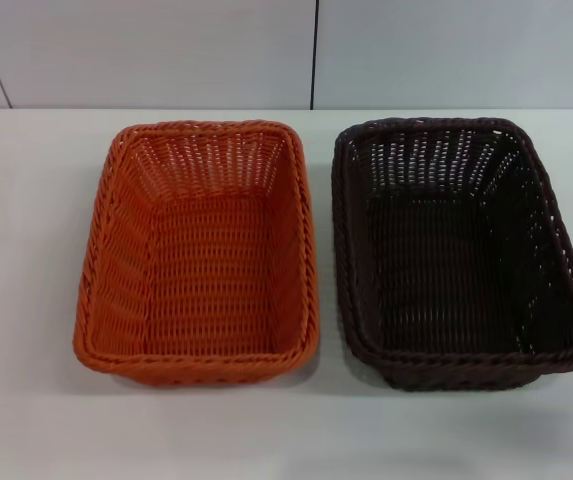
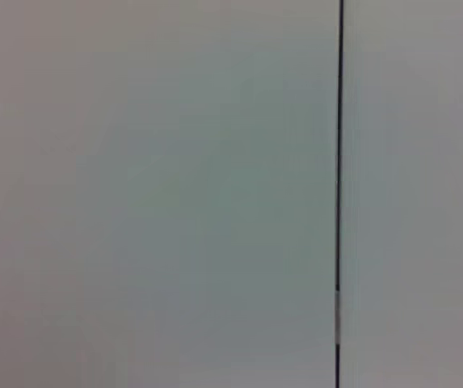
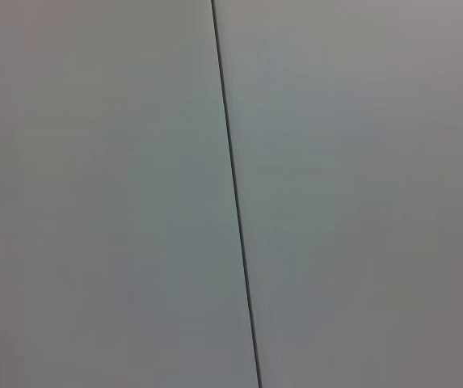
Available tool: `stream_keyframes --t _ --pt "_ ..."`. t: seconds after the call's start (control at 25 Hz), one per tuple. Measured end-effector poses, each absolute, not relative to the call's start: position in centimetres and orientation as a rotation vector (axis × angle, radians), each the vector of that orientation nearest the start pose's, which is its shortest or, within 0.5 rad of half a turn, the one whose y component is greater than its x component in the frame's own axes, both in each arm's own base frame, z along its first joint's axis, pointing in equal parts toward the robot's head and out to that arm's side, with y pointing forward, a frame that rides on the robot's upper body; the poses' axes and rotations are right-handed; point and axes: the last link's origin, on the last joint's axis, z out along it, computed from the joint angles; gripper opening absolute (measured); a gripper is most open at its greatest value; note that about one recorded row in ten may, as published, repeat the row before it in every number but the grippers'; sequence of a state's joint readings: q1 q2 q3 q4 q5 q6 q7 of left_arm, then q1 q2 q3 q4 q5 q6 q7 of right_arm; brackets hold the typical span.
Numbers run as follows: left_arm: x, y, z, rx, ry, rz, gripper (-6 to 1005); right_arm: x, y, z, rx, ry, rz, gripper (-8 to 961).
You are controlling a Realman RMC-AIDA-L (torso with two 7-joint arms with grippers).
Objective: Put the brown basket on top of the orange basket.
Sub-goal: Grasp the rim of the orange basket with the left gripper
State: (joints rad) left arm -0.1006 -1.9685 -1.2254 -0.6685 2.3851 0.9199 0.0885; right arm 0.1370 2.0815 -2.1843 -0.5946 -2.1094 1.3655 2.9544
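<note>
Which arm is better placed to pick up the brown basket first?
Probably the right. The brown basket sits on the robot's right side of the table, with the orange basket to its left. Neither gripper is in view, so this rests on layout alone.

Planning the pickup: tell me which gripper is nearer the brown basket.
Cannot tell: neither gripper is in view. The brown basket sits on the robot's right side, the orange basket on its left.

Plain white table [image 1: 26, 300], carrying two things side by side, close but apart: rectangular bright orange woven wicker-style basket [image 1: 198, 255] on the left, rectangular dark brown woven wicker-style basket [image 1: 461, 255] on the right. Both upright, openings upward.
</note>
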Motion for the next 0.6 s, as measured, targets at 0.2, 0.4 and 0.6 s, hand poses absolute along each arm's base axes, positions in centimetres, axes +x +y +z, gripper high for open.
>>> stream_keyframes --t 0.2,0.4,0.6 --pt "-33.3 32.9 9.7 -1.428 -0.702 -0.472 810 31.9 27.5 2.7 -1.114 0.462 0.766 753" --pt "-29.1 33.8 11.7 -1.552 -0.8 -0.363 809 31.9 27.5 2.7 -1.114 0.463 0.768 753" --pt "-25.3 33.6 11.3 -1.717 -0.882 -0.245 803 31.9 27.6 2.7 -1.116 0.464 0.769 754"
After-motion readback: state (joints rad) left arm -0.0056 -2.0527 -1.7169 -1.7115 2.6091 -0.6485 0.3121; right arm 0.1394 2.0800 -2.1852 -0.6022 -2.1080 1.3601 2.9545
